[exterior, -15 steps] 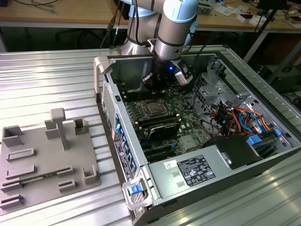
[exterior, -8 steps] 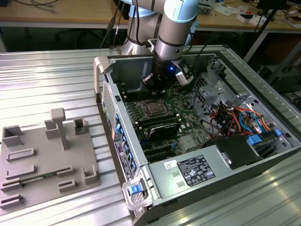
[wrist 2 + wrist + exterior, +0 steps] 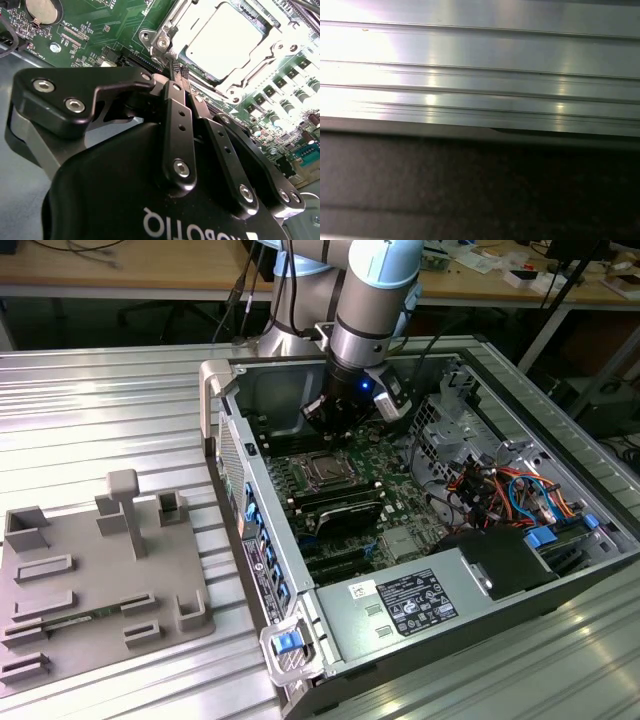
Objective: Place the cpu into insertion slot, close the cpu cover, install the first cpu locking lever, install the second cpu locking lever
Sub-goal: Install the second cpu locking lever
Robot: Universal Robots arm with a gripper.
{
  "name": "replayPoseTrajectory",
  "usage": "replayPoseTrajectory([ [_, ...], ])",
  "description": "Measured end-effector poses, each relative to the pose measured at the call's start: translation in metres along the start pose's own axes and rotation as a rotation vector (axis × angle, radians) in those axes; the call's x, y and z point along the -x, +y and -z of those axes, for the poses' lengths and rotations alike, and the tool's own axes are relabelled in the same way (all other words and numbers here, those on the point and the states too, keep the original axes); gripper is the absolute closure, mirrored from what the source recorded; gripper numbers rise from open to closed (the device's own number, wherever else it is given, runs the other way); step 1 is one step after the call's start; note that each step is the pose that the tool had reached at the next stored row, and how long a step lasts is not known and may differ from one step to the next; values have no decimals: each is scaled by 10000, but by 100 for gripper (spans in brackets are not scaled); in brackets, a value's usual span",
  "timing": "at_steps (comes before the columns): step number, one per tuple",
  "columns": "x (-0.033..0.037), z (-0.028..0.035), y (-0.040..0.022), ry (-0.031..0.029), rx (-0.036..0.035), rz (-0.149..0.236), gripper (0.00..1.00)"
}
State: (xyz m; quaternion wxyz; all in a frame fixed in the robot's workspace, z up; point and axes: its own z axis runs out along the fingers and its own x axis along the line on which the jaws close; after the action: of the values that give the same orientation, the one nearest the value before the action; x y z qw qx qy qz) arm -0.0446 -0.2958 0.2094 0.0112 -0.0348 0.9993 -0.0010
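Note:
The cpu [image 3: 225,42], a silver-grey square, lies in the insertion slot [image 3: 325,472] on the green motherboard [image 3: 395,510]. The silvery cpu cover [image 3: 260,75] lies flat around the chip, framing its top. My gripper [image 3: 177,67] is shut, its black fingers pressed together with nothing visible between them. Its tips sit right beside the socket's metal rim, near one corner. In the exterior view the gripper [image 3: 328,425] hangs low inside the open computer case, just behind the socket.
A grey power supply box [image 3: 410,605] fills the case's near end, and bundled cables [image 3: 500,490] lie on the exterior view's right. A grey parts fixture [image 3: 100,580] rests on the ribbed aluminium table [image 3: 480,75] on the exterior view's left. Black memory slots [image 3: 340,510] run beside the socket.

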Motion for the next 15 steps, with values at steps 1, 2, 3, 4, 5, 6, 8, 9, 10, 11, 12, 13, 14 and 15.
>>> replayPoseTrajectory([
  [1,0,0,0,0,0,0,89],
  [2,0,0,0,0,0,0,89],
  [3,0,0,0,0,-1,0,89],
  [4,1,5,0,1,-9,1,89],
  [5,1,25,0,2,-25,2,89],
  [6,2,48,0,3,-44,1,89],
  [8,3,88,0,6,-70,2,89],
  [9,3,99,-1,6,-81,2,89],
  [10,2,110,-8,5,-90,3,89],
  [11,0,112,-45,5,-90,2,89],
  [12,-3,112,-83,7,-92,1,89],
  [13,-3,112,-93,6,-91,2,89],
  [14,-4,112,-100,6,-92,2,89],
  [15,-4,112,-106,6,-93,2,89],
])
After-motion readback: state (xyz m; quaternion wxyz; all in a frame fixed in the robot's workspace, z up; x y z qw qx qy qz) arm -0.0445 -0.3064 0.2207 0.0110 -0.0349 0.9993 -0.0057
